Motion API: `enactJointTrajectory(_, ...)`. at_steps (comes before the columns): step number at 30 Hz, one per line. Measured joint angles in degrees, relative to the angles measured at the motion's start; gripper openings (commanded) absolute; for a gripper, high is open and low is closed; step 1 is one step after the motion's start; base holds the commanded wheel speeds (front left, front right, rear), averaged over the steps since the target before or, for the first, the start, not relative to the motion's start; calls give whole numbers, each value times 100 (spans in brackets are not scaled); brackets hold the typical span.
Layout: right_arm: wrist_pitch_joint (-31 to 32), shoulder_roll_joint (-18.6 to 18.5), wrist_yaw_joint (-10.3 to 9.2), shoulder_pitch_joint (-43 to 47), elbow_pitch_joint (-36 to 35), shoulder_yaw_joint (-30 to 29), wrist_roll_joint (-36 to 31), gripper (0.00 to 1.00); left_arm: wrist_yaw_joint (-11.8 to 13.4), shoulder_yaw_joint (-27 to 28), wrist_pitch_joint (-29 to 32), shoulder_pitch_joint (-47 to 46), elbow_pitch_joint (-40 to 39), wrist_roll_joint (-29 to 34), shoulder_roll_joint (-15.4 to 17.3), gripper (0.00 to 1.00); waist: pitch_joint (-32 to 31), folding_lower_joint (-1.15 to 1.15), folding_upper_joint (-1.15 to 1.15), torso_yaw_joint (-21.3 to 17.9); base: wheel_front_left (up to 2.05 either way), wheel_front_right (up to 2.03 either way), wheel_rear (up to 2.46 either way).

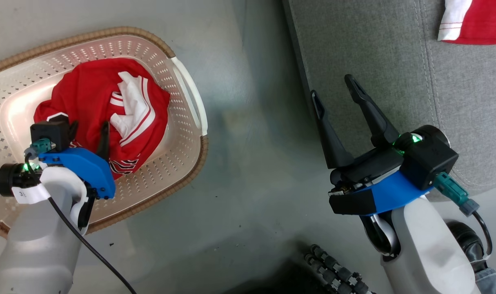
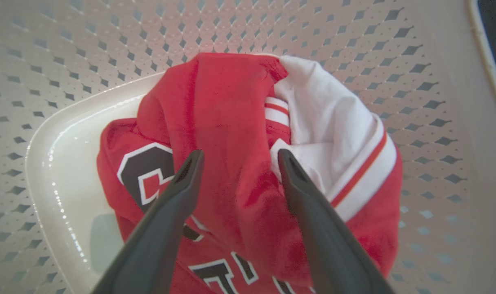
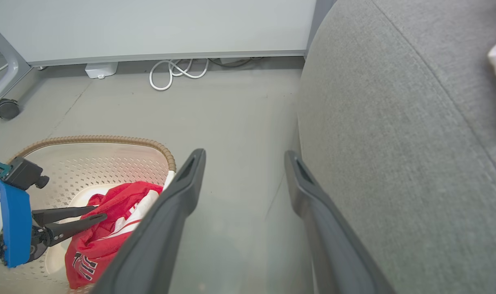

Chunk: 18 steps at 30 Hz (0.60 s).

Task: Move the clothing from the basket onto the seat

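Grey floor (image 1: 252, 163) separates basket (image 1: 203, 152) from seat (image 1: 374, 49). One red shirt (image 1: 88, 94) lies bunched in the basket, and a second shirt (image 1: 476, 24) is already on the seat. The left claw (image 2: 239, 157), spread wide, is poised over a red fold. It should sink and pinch deep. The right claw (image 1: 332, 87) hangs wide and empty.

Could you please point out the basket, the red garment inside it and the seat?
basket (image 1: 178, 159): head view, on its perforated wall.
garment (image 1: 84, 94): head view, on plain red fabric near its middle.
seat (image 1: 374, 53): head view, on bare grey cushion top.
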Motion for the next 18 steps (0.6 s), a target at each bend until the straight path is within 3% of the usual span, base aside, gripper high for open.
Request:
enactJointTrajectory(6,-49,-1,0,76,-57,18,57,100,211,36,211,-217,432,-65,-37,100,92,0,0,-3,0,0,0)
enactJointTrajectory(18,-99,-1,0,149,-86,25,119,100,201,-92,236,-516,791,-65,-120,100,158,-1,0,6,0,0,0)
